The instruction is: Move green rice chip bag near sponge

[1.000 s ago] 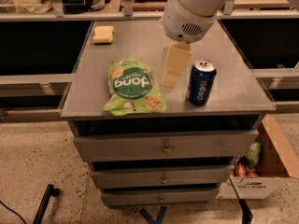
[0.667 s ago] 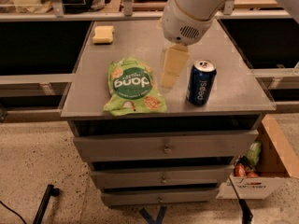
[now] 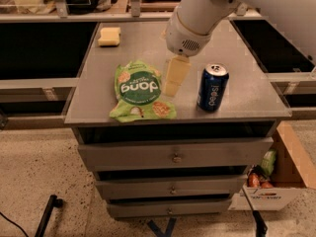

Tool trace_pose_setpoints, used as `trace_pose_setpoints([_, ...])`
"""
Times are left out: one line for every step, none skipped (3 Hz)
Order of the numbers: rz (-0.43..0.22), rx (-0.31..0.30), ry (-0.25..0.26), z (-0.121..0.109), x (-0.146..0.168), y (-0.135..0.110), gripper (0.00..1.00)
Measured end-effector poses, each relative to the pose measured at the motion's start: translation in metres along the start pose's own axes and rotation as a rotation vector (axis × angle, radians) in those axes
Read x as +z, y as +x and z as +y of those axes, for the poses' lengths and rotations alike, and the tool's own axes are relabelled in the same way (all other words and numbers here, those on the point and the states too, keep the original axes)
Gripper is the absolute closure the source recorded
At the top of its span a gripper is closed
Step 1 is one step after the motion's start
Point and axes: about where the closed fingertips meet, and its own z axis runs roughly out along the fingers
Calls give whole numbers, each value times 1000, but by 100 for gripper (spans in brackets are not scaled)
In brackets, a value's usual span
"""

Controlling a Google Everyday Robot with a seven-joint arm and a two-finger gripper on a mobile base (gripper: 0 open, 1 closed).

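- The pincer (image 3: 173, 79) hangs over the bench (image 3: 89, 100), with the green rice chip bag (image 3: 140, 90) just beside it at 9 o'clock and the blue soda can (image 3: 213, 87) near at 3 o'clock.
- Open bench runs from the bag to the sponge (image 3: 109, 36) at its 11 o'clock.
- The arm (image 3: 207, 11) fills the bench's 1 o'clock side.

The bag (image 3: 140, 90) is light green with a dark green round label, white lettering and tan cracker pictures. The sponge (image 3: 109, 36) is pale yellow, the can (image 3: 212, 88) dark blue, the tabletop (image 3: 247, 85) grey. The cream gripper (image 3: 171, 87), on a white arm (image 3: 200, 16), hangs between bag and can.
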Motion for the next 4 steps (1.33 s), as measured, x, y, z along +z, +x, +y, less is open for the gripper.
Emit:
trace_pose_setpoints([-36, 3, -19, -9, 21, -1, 0])
trace_pose_setpoints([-63, -2, -30, -17, 35, -6, 0])
trace_pose_setpoints([-85, -21, -50, -23, 49, -14, 0])
trace_pose_setpoints([-101, -21, -92, -12, 69, -10, 0])
